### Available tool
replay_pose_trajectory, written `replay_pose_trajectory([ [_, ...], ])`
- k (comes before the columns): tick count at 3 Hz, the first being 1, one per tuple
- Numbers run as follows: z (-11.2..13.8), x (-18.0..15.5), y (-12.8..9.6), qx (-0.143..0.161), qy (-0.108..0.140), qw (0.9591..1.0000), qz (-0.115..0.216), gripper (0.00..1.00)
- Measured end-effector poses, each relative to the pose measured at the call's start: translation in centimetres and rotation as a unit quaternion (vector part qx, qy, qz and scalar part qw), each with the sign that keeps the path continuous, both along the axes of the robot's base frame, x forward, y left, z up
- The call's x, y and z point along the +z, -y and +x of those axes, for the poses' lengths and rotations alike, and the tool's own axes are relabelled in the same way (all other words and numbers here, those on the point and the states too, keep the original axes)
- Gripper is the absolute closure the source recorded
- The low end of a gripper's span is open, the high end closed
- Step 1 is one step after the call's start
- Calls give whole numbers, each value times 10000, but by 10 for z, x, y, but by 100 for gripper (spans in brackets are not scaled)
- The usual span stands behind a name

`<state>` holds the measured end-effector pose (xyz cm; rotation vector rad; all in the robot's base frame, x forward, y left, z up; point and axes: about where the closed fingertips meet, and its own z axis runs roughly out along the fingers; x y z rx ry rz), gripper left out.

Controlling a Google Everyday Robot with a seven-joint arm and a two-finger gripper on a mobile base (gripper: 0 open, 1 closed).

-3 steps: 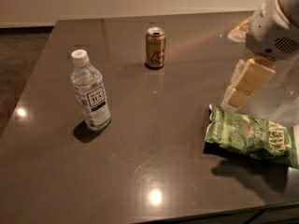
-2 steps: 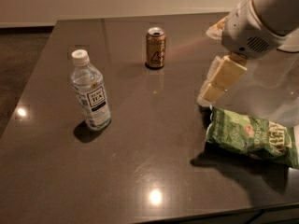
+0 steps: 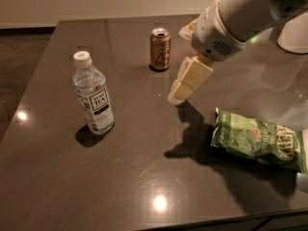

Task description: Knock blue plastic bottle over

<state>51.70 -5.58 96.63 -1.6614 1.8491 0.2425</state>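
Observation:
The blue plastic bottle (image 3: 93,99) stands upright on the left part of the dark table (image 3: 144,177); it is clear and bluish, with a white cap and a white label bearing a dark square logo. My gripper (image 3: 177,65) hangs above the table's middle, to the right of the bottle and just in front of the can, clearly apart from the bottle. It looks open, with one cream finger (image 3: 190,78) pointing down-left and the other showing behind the wrist. It holds nothing.
A short brown-gold drink can (image 3: 160,49) stands upright at the back centre, close to the gripper. A green snack bag (image 3: 257,141) lies flat at the right front. The white arm (image 3: 240,13) reaches in from the upper right.
The arm and gripper have moved left across the table, from above the snack bag toward the can and closer to the bottle. The bottle, can and bag have not moved.

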Motion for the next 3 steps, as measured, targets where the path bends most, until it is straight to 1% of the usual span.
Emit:
replay_pose_trajectory([
  [1,7,-10,-31,269,-95,9992,297,0],
  [2,2,-20,-66,648,-348,9955,606,0],
  [3,-6,-26,-93,927,-492,9903,912,0],
])
